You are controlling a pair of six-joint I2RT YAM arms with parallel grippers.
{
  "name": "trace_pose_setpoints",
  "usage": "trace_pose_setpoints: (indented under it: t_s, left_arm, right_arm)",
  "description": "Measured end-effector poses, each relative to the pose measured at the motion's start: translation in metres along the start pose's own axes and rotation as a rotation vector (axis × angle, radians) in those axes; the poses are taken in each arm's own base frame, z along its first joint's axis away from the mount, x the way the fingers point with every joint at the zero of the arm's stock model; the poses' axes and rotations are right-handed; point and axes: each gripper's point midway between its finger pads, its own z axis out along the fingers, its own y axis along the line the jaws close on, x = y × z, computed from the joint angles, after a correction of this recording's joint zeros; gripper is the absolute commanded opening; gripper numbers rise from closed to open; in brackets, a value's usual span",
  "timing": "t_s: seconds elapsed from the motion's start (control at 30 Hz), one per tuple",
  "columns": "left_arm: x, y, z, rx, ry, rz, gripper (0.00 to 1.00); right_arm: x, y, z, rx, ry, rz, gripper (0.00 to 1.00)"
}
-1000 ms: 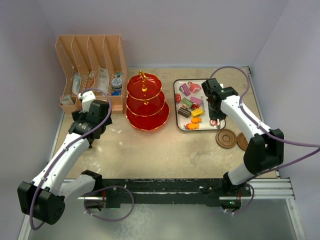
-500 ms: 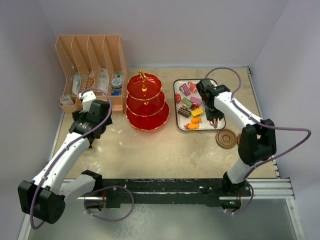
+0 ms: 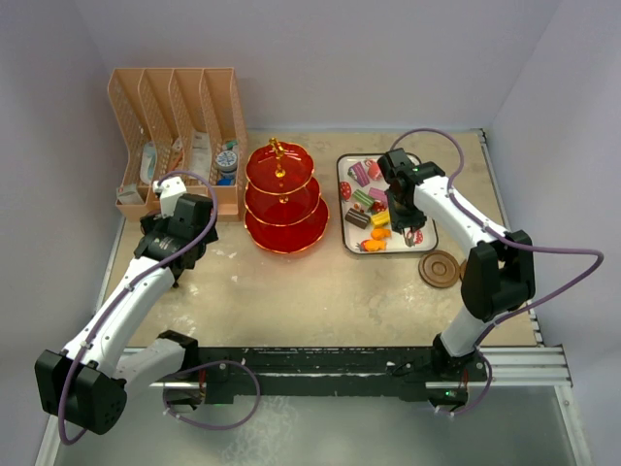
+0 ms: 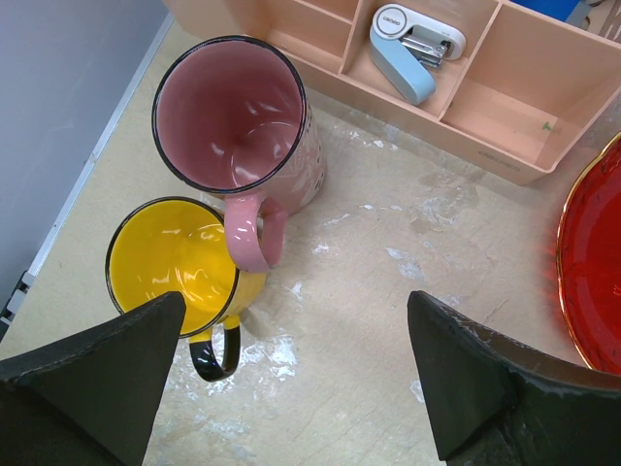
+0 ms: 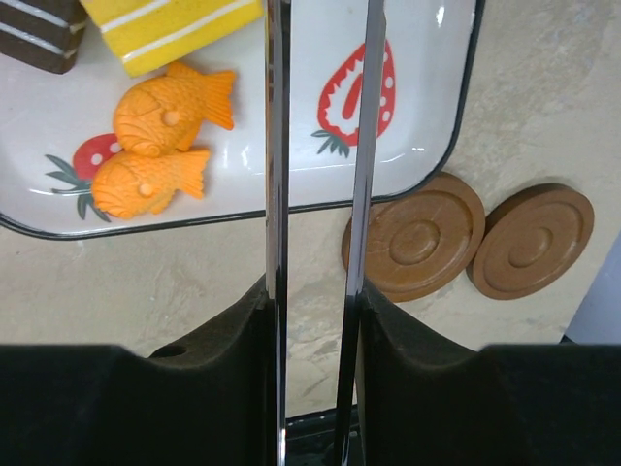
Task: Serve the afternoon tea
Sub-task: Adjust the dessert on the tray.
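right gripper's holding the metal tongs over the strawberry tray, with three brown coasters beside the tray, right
Not quite: there are two brown coasters, not three. The right wrist view shows both lying on the table just off the tray's corner. The rest holds: the right gripper grips the metal tongs over the strawberry tray.

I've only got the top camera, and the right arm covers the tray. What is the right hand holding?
Observer: The right hand is clamped on the metal tongs, whose two arms stand slightly apart.
Operator: Anything between them?
Observer: Nothing in the stretch the right wrist view shows; their tips run out of frame over the tray.
Operator: Where are the mugs?
Observer: Upright on the table below the open left hand, pink mug and yellow mug side by side.
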Motion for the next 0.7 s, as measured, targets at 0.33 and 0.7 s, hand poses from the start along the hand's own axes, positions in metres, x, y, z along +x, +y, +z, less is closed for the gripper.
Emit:
trace_pose_setpoints:
  t_s: [0.33, 0.7]
  left_arm:
    - [0.000, -0.001, 0.000, 0.002, 0.002, 0.001, 0.94]
    - [0.003, -0.004, 0.000, 0.017, 0.015, 0.004, 0.93]
  right_arm:
    - [-0.026, -0.049, -0.019, -0.030, -0.134, 0.242, 0.28]
    - [0.018, -0.055, 0.019, -0.091, -0.042, 0.322, 0.28]
